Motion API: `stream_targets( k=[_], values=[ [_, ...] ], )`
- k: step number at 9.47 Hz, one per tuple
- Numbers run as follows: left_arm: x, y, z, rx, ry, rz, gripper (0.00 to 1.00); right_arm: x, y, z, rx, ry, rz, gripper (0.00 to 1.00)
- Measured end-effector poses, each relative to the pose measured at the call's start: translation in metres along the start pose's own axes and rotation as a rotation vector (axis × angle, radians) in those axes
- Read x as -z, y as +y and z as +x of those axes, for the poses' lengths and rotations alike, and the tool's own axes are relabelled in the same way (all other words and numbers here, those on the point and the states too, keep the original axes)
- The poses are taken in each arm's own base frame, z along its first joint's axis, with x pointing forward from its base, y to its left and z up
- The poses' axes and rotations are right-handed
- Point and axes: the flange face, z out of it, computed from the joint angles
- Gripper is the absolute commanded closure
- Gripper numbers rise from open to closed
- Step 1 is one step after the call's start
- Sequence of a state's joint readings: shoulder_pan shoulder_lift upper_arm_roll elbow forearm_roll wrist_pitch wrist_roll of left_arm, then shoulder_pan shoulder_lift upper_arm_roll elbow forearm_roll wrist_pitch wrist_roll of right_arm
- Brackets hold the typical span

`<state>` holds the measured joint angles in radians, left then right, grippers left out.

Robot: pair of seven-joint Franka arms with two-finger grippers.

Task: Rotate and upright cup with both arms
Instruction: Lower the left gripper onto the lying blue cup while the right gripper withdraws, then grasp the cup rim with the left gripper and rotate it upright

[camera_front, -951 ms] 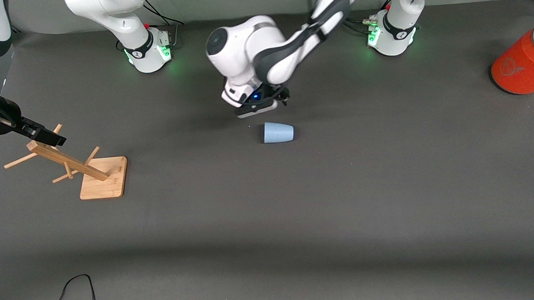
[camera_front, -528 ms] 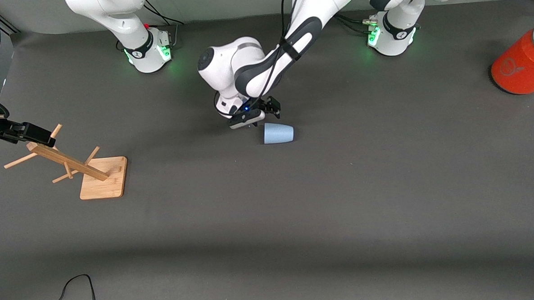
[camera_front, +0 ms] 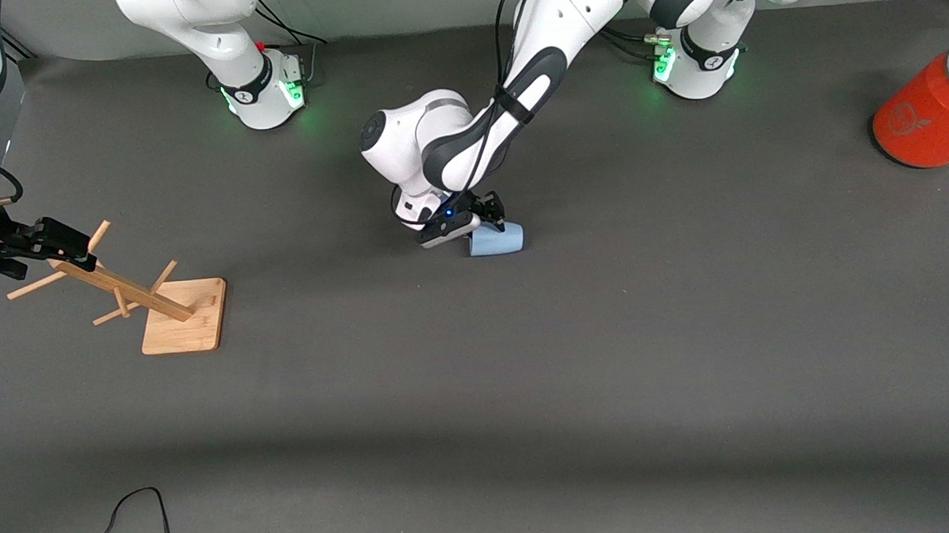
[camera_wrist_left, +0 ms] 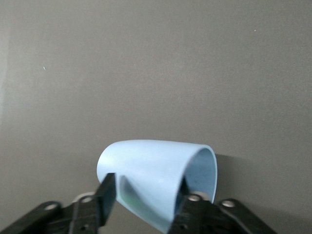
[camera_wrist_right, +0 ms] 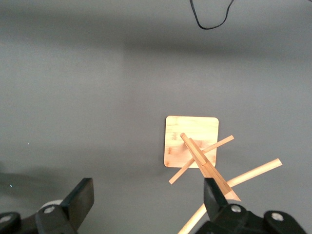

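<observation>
The right gripper point(camera_front: 65, 246) is seen at the right arm's end of the dark grey worktop point(camera_front: 527, 360), up over the top of the upright light wooden peg rack on a square base point(camera_front: 182, 315); its fingers point(camera_wrist_right: 80, 197) are spread wide with nothing between them. A black cable loop point(camera_front: 133, 522) lies at the worktop's edge nearest the front camera. Broad bare room is left across the whole part of the worktop nearer to the front camera.

At mid-worktop the small pale blue handleless plastic cup point(camera_front: 496, 239) is lying on its side, well apart from the rack. The left arm is reached in from its base, elbow bent, wrist turned down, with the left gripper point(camera_front: 480, 218) low at the cup. Its fingers point(camera_wrist_left: 108, 191) are set on either side of the cup's wall, partly closed against it.

At the left arm's end, near the edge, a large red-orange cylinder with a grey top point(camera_front: 928, 114) is standing upright.

Only in the left wrist view is the cup's open mouth point(camera_wrist_left: 202, 170) shown; in both the front view and the right wrist view is the rack's base seen from above.
</observation>
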<state>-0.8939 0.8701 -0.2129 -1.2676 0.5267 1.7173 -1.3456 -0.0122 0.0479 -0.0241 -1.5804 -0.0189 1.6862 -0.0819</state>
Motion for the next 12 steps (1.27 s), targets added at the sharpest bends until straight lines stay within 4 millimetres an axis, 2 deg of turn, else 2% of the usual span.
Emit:
stream_targets(
  k=[4,5,7,8,10,12],
  values=[
    [0.025,-0.005,0.010,0.037,-0.030,-0.035,1.00,0.003,0.008,-0.002,-0.015,0.004,-0.003,0.00],
    [0.035,-0.011,0.021,0.070,-0.068,-0.069,1.00,0.003,0.008,-0.002,-0.015,0.004,-0.003,0.00],
    [0.049,-0.040,0.065,0.157,-0.129,-0.152,1.00,0.003,0.009,-0.002,-0.017,0.004,-0.003,0.00],
    [0.049,-0.056,0.082,0.188,-0.153,-0.188,1.00,0.002,0.010,-0.002,-0.018,0.003,-0.002,0.00],
    [0.044,-0.089,0.094,0.234,-0.194,-0.257,1.00,0.002,0.005,-0.002,-0.010,0.004,-0.001,0.00],
    [0.035,-0.128,0.093,0.292,-0.220,-0.342,1.00,0.002,0.002,-0.001,-0.005,0.004,0.000,0.00]
  ],
)
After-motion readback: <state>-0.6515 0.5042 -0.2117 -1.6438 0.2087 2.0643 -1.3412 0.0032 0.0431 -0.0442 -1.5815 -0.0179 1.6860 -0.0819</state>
